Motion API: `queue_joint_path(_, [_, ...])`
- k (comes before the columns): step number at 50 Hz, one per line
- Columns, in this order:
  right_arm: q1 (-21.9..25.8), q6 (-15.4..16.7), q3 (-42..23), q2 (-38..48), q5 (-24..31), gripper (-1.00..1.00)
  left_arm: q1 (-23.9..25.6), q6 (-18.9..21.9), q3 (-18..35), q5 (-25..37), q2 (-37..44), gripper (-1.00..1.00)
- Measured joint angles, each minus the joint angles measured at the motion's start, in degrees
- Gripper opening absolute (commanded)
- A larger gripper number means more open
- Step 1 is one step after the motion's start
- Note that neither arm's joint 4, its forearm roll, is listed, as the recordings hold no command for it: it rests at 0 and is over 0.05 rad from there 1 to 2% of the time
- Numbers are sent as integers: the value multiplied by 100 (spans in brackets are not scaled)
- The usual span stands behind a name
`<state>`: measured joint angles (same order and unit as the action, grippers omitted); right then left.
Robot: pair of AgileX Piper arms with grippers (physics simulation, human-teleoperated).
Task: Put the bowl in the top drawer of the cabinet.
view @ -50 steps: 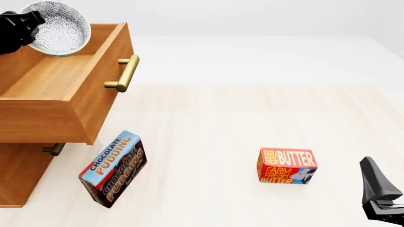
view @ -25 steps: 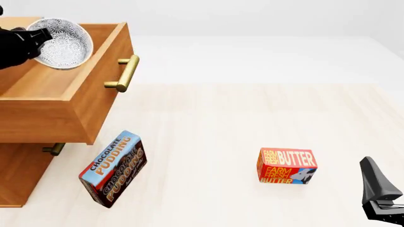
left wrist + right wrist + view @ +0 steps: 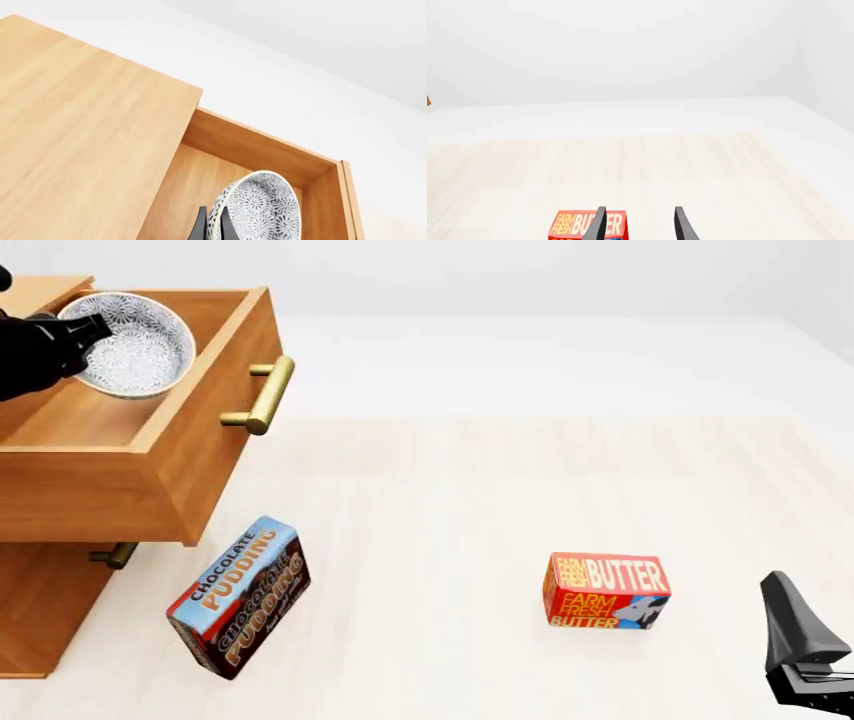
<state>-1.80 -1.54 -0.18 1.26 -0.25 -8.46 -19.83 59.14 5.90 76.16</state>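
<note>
Cabinet [image 3: 54,590] at table's left; top drawer [image 3: 134,455] pulled open. Left gripper [image 3: 212,225] pinches rim of bowl [image 3: 128,344], tilted, hanging over the drawer's inside. Right gripper [image 3: 639,225] spread, empty, near butter box [image 3: 606,591]. Pudding box [image 3: 240,597] beside cabinet.

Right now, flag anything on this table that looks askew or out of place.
The chocolate pudding box by the cabinet sits canted at an angle, unlike the squarely resting butter box. The bowl is tipped on edge in the left gripper over the open top drawer. Nothing looks spilled or damaged.
</note>
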Motion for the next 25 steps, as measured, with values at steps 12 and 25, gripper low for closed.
queue_joint_path(12, [0,0,0,0,0,100,4,-15,-39,-47,-5,-100])
queue_joint_path(25, [0,0,0,-1,0,100,5,-11,-63,-72,1,-100])
